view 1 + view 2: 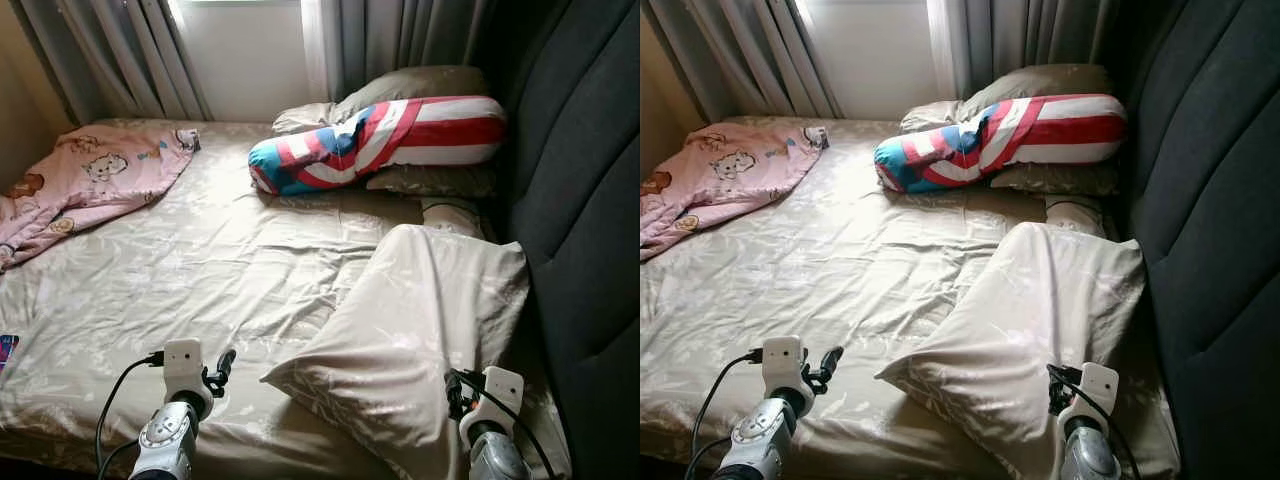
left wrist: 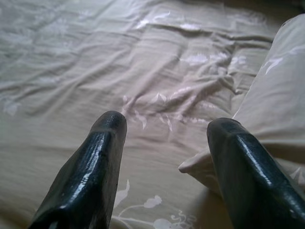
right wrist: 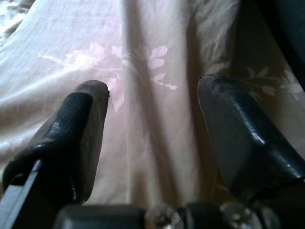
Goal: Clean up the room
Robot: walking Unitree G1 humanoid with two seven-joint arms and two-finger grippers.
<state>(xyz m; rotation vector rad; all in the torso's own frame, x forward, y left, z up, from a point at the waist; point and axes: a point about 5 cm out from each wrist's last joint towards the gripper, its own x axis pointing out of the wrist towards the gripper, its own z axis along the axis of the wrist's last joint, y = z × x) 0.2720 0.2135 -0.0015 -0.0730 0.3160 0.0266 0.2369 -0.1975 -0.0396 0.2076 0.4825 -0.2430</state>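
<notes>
Left eye view: a bed is seen under a creased beige sheet; a dark padded headboard runs along its right side; grey curtains hang at the far end
Pillow: beige with a pale leaf print; laid on the bed's near right part, close against the headboard; one corner is pointed toward the left gripper
Bolster: striped red, white and blue; laid across two beige pillows at the far right
Blanket: pink, cartoon-printed; bunched at the far left of the bed
Left gripper: fingers are held apart above the bare sheet; the pillow's corner is seen just beside one finger; nothing is gripped
Right gripper: fingers are spread wide over the pillow's cloth; nothing is clamped
</notes>
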